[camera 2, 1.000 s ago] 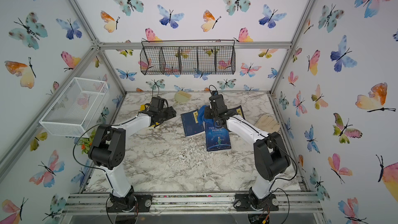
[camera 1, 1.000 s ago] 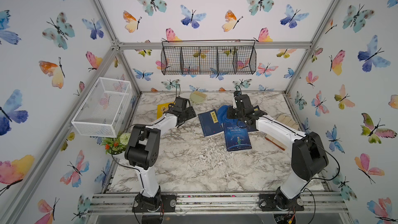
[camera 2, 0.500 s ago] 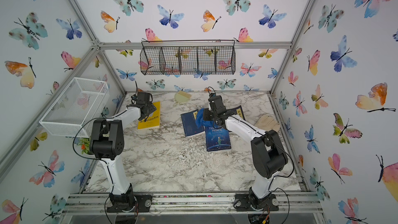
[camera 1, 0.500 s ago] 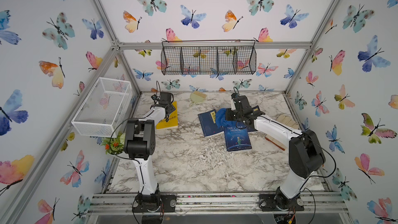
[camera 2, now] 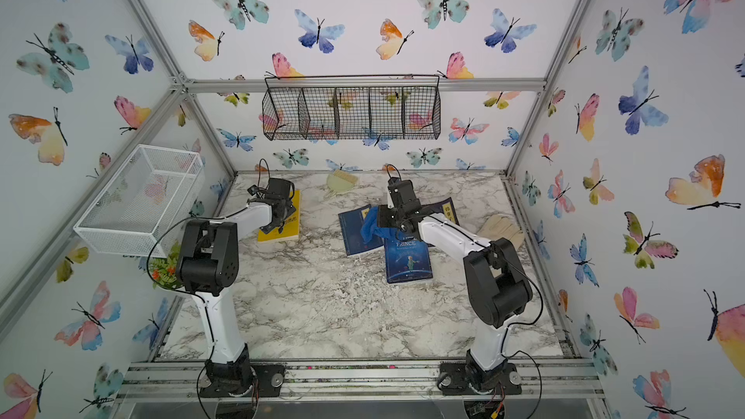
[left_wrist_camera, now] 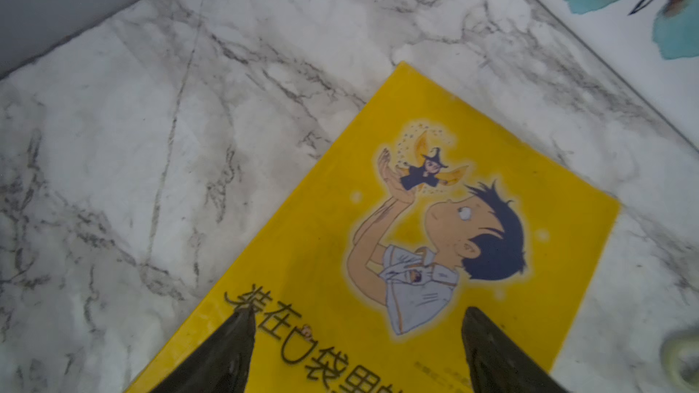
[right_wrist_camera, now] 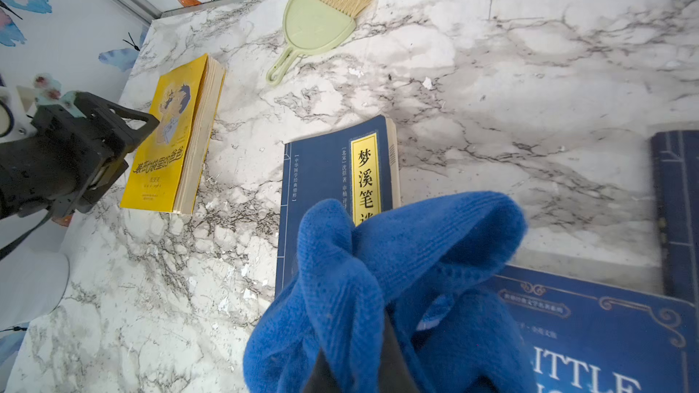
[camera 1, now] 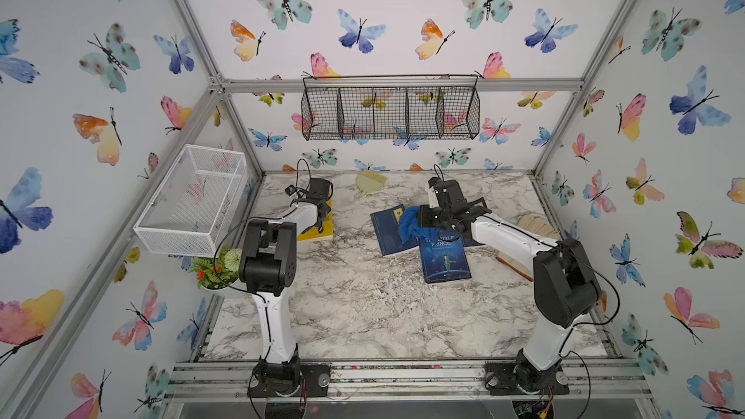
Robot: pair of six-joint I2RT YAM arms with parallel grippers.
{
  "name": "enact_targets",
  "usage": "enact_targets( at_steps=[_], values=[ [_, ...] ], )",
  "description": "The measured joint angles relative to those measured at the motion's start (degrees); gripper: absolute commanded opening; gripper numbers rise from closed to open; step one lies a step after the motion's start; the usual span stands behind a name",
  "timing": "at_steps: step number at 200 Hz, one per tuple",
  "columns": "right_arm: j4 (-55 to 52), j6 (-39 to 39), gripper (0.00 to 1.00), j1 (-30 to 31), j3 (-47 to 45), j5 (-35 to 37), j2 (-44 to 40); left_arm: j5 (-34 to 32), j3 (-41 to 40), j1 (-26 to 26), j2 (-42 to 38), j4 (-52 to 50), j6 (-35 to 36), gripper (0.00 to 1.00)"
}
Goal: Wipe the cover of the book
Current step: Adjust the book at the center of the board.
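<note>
Our right gripper (camera 1: 429, 219) has its fingers pressed together on a bunched blue knitted cloth (right_wrist_camera: 378, 258). The cloth wraps them so fully that only dark parts of both fingers show in the right wrist view. Below those fingers it hangs over the meeting edges of two books lying flat on the white marble-patterned table (right_wrist_camera: 491, 88). One is a blue paperback titled The Little Prince (camera 1: 443, 264), the other a dark blue book with a yellow title strip (right_wrist_camera: 321, 183). We cannot tell whether the cloth presses on either cover. A third dark blue book (right_wrist_camera: 677, 202) lies near the fingers on the far side of the paperback. Well beyond the fingertips rests a pale green hand brush with straw bristles (right_wrist_camera: 317, 28). Our left gripper (left_wrist_camera: 358, 311) hovers with its fingers (left_wrist_camera: 227, 353) spread wide, and under them a yellow paperback with a cartoon boy (left_wrist_camera: 321, 243) lies flat.
</note>
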Motion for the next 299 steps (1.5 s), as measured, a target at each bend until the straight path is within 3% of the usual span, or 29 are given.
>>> enact_targets(
  at_steps=[52,69,184,218,249,299],
  values=[
    [0.00,0.55,0.03,0.00,0.07,-3.15,1.27,-4.22,-1.79,0.22,0.07,-1.77,-4.22,0.89],
    [0.00,0.72,0.03,0.00,0.07,-3.91,1.57,-4.92,-1.95,0.24,0.07,-1.97,-4.92,1.00],
    [0.20,2.49,0.03,0.00,-0.17,-8.07,1.62,-5.86,-3.98,0.81,1.64,-1.20,-17.03,0.99],
    [0.20,2.51,0.03,0.00,-0.17,-8.26,1.62,-4.63,-10.05,0.96,-1.16,7.78,-14.05,1.00],
    [0.74,3.19,0.03,0.00,0.39,-8.76,2.75,-1.55,-12.37,1.29,-2.03,13.92,-10.10,0.94],
    [5.60,8.15,0.03,0.00,5.97,-16.26,10.97,4.09,-16.81,1.25,-4.20,21.18,-4.24,0.85]
  ],
)
